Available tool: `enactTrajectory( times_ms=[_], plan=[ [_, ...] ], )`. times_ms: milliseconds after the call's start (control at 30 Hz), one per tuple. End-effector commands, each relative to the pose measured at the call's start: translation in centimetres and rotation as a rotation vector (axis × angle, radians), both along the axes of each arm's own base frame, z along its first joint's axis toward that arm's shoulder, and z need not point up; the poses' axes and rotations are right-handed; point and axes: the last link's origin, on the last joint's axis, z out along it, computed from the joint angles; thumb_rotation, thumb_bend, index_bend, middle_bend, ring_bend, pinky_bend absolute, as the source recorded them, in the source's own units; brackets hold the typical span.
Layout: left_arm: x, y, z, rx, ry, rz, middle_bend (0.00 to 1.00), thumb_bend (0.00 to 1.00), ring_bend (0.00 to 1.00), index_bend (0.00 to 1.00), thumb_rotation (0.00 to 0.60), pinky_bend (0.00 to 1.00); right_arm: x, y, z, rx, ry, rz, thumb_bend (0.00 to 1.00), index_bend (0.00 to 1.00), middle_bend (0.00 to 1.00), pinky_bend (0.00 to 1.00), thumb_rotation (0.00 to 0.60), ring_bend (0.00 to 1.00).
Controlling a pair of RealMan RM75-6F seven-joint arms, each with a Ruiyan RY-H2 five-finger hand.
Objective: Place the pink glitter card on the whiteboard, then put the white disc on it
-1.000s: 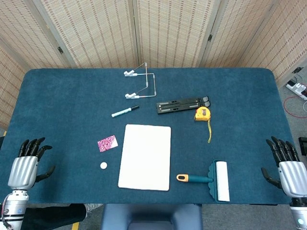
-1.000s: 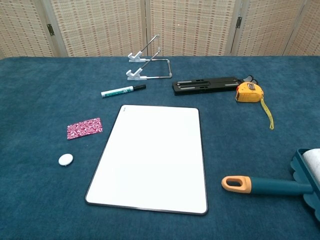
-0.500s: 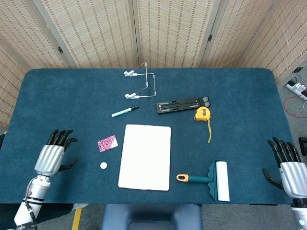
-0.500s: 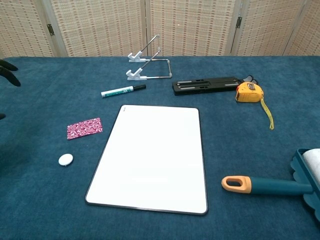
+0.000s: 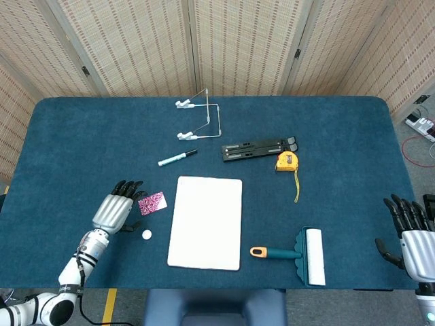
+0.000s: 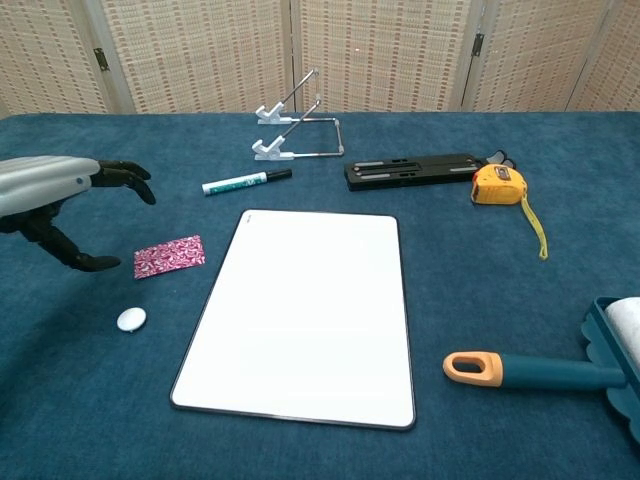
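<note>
Head view: left hand spread, holding nothing, just left of pink glitter card; white disc near it. Right hand idle, fingers apart, far right.
Chest view: card lies flat left of whiteboard; you pinch its edge, lift, avoid disc.

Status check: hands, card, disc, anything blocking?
Left hand open beside pink glitter card, not touching. Right hand open, idle. White disc on cloth; whiteboard bare. Nothing blocking.

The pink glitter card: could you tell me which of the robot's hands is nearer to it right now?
Left. The left hand hovers open just beside the pink glitter card, fingers reaching toward it. The right hand sits at the table's far right edge, beyond the whiteboard.
</note>
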Motion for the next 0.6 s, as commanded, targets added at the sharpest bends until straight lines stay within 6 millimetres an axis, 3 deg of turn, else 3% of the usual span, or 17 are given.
enactTrajectory(
  times_ms=[33,600],
  plan=[
    [0.7,1.1,-1.3,-0.016,0.017,0.01,0.08,0.32,0.07,0.23,0.6,0.0,-0.1,0.0,0.1,-0.001,0.001,-0.004,0.36,0.0,0.06,0.0,0.6,0.05],
    [1.7,3.1,-4.6,-0.037,0.039,0.096,0.08,0.32,0.07,0.26,0.6,0.0,-0.6,-0.2,0.1,0.001,0.0,-0.019,0.36,0.0,0.06,0.0,0.6,0.05]
  ],
)
